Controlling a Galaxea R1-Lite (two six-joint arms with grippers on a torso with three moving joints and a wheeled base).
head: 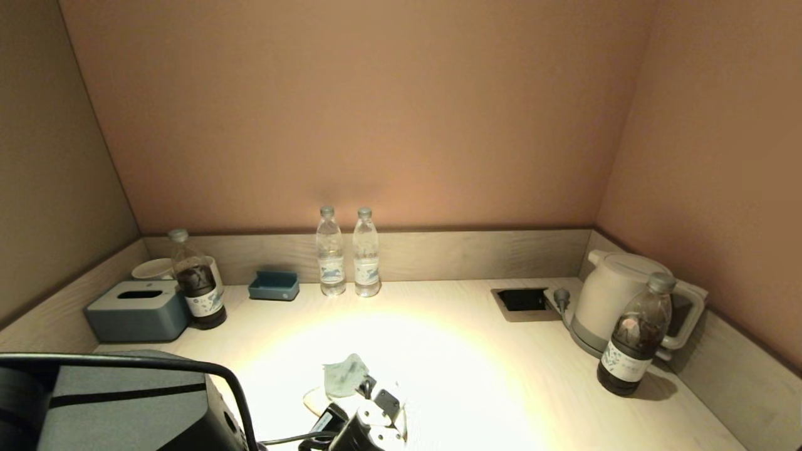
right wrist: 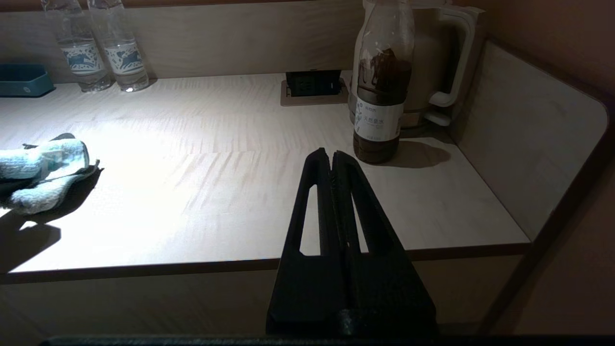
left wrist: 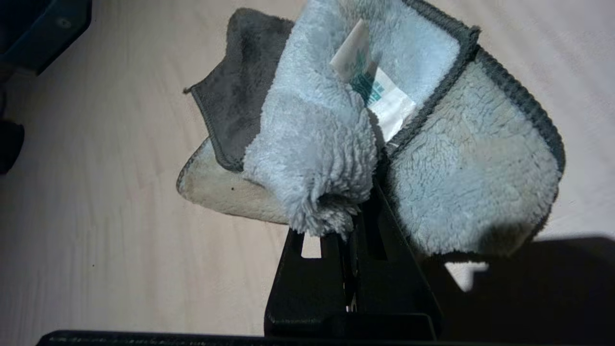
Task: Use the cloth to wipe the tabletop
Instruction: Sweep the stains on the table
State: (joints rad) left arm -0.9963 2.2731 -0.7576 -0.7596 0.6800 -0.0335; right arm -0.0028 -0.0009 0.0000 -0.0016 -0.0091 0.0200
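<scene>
I had the left gripper (left wrist: 353, 221) down near the front edge of the tabletop (head: 476, 376), about mid-width, fingers pinched tight on a bunched fold of the fluffy blue cloth (left wrist: 336, 129). The rest of it sat crumpled on the wood, white tag showing. The right gripper (right wrist: 332, 161) hung off the front edge toward the right corner, fingers pressed together, holding nothing.
</scene>
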